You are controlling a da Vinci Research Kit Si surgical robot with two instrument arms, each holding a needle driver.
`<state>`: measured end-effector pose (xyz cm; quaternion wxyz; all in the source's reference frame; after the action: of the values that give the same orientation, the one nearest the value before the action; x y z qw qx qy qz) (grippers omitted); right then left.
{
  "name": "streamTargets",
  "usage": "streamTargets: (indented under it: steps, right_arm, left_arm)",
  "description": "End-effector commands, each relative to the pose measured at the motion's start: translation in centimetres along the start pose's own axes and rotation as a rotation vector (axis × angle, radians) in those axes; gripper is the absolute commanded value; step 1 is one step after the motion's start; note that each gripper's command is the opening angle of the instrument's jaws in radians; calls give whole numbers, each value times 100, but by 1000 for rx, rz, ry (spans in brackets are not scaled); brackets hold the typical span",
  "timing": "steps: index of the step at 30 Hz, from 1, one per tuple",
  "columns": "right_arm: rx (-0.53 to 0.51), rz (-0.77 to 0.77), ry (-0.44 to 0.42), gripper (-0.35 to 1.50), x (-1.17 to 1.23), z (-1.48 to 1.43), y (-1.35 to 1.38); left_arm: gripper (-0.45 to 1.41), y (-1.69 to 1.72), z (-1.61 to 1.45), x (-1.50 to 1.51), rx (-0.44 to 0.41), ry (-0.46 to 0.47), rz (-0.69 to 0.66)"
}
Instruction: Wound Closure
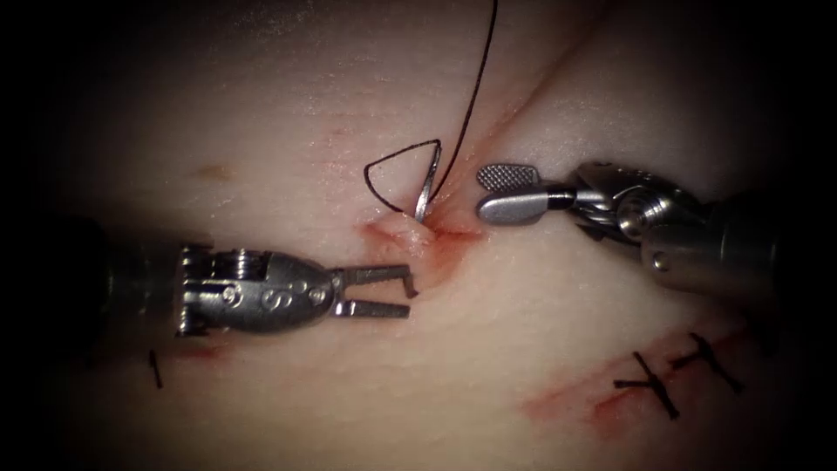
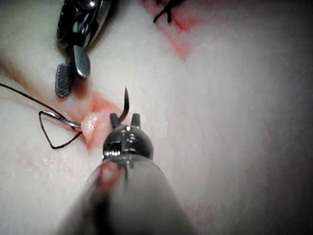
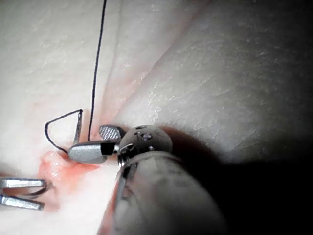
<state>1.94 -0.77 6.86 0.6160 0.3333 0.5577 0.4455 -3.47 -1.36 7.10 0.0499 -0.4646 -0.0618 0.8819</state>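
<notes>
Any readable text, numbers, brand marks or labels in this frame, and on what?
None readable. The left tool has small engraved marks on its wrist housing, too blurred to read. The right tool, needle, thread and tissue carry no text.

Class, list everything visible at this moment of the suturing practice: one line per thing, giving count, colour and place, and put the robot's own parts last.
tissue: one, pale pink, under everything.
cut: one, reddish line, running up and right from the centre.
needle: one, silver, curved, standing in the tissue at the cut; held by neither tool.
thread: one, black, loops at the needle and runs upward.
red fluid: smear at the cut below the needle.
finished stitches: black, lower right on a second red line.
cut thread end: one, black, lower left.
left tool: one, metal, jaws open, holding nothing.
right tool: one, metal, jaws open, holding nothing.
</notes>
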Motion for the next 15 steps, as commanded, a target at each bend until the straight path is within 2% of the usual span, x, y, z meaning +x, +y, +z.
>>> streamTargets:
  steps: [1,9,10,12,14,15]
  right_arm:
    - [2,-7,-2,115,-13,7,4]
    - [3,1,-2,115,-20,8,8]
    - [3,1,-2,115,-20,8,8]
    - [3,1,-2,115,-20,8,8]
    - [3,1,-2,115,-20,8,7]
    - [3,1,-3,113,-20,7,6]
  left_arm:
    - [32,4,7,-2,0,0,-3]
    - [37,6,10,7,7,-1,6]
    - [24,6,13,8,3,3,12]
    - [14,5,14,7,0,7,13]
    - [-16,4,15,5,-6,12,14]
    - [-40,3,15,4,-13,18,15]
